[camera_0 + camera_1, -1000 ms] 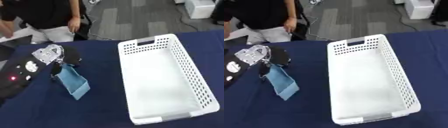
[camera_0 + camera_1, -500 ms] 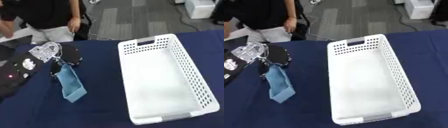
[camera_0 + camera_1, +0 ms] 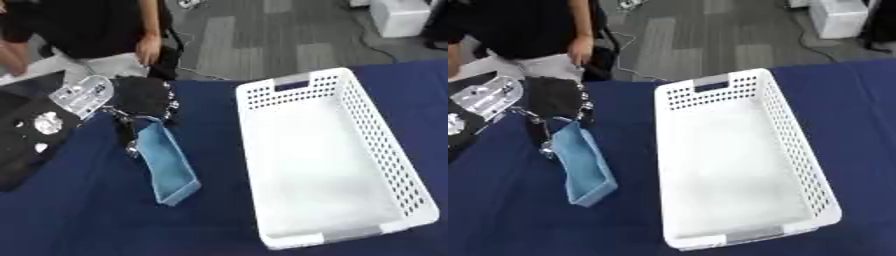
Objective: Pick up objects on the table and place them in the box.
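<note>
Box: the white perforated box (image 3: 332, 160) sits on the navy table (image 3: 79, 220) with nothing visible inside it; no object placed so far

Object: a long blue tray-like piece (image 3: 168, 165) hangs tilted from the left hand (image 3: 140, 100), its lower end near or on the cloth; just left of the box, apart from it

Left hand: fingers curled around the blue piece's upper end; gripping it

Right hand: not seen in either view

Left to do: carry the blue piece over the rim and release it inside; judged barely begun

Bright even light, soft shadows, slight overall blur.
</note>
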Controlling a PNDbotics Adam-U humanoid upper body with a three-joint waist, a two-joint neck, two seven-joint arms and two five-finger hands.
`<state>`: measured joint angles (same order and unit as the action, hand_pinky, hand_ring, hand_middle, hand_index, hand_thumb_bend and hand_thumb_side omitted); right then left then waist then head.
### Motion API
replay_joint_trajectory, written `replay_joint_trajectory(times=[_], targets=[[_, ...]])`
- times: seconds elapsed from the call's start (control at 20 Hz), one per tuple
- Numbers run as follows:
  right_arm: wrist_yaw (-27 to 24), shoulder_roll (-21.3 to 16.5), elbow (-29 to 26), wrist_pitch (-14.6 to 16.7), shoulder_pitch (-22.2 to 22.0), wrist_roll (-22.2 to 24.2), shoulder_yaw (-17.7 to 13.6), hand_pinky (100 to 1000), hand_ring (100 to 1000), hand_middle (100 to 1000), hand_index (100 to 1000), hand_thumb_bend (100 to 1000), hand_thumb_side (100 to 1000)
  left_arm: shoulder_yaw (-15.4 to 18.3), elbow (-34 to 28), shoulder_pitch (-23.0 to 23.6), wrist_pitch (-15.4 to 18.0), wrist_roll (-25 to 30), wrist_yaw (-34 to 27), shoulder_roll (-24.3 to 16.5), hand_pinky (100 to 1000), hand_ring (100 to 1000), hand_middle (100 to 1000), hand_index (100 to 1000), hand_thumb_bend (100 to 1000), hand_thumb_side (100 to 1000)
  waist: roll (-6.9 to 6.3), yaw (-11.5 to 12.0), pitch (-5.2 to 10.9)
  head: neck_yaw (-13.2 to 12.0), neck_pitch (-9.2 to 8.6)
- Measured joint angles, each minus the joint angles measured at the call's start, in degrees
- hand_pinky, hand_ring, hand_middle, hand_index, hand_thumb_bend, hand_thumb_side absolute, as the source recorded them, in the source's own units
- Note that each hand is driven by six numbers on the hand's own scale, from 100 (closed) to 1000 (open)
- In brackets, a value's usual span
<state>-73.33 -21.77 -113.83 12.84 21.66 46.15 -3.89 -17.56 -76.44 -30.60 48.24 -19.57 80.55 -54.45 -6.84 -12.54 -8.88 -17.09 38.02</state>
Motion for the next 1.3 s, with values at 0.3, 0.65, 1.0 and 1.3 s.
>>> replay_joint_trajectory(times=[0.3, 0.65, 1.0, 1.3], targets=[[0.22, 0.0, 0.0, 0.01, -0.02, 0.02, -0.02, 741, 750, 798, 833, 100, 899, 1.49, 1.31, 0.51, -2.35, -5.87, 3.03, -0.48, 100, 100, 100, 143, 847, 554, 0.03, 0.2, -0.01, 0.01, -0.03], [0.53, -0.01, 0.0, 0.04, -0.52, 0.07, -0.04, 742, 751, 796, 834, 100, 898, 9.43, 1.54, 0.55, -8.38, -11.77, 2.35, -3.93, 100, 100, 100, 146, 846, 523, 0.14, 0.78, -0.02, 0.54, -0.11], [0.75, -0.02, 0.0, 0.02, -0.55, 0.13, -0.04, 743, 751, 796, 834, 100, 898, 13.11, 2.66, -2.35, -11.84, -12.81, 1.01, -3.98, 100, 100, 100, 146, 845, 484, 0.14, 0.62, -0.02, 0.94, -0.54], [0.75, -0.02, 0.0, -0.29, -0.55, 0.4, 0.01, 744, 751, 796, 835, 100, 897, 13.45, 3.98, -7.29, -12.27, -11.59, 1.0, -1.56, 100, 100, 100, 147, 841, 413, 0.07, 0.09, -0.01, 0.94, -0.88]])
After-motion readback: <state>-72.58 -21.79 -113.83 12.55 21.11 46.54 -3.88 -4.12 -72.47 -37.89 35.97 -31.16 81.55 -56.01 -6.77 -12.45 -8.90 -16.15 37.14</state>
